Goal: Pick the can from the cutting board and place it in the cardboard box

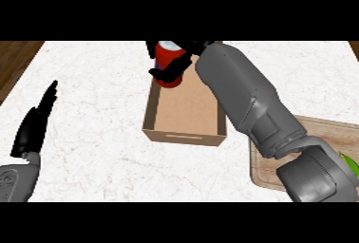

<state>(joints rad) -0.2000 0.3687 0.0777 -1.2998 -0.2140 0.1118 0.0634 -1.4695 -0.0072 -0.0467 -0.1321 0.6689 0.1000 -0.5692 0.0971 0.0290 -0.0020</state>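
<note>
Red can (167, 61) was off the cutting board (317, 137) and held in the right robot hand (174, 66), whose fingers we saw curled round it, over the far end of the cardboard box (184, 135). We judged pickup and carry done; lowering and release remained. The left robot hand (35, 126) rested with fingers straight at the near left of the tabletop (91, 95). A green object (348, 161) lay at the board's right edge.

Showed a white marbled counter (91, 142) with faint veins, filling most of the view. Gave way to dark wood floor (14, 61) at upper left and upper right corners.
</note>
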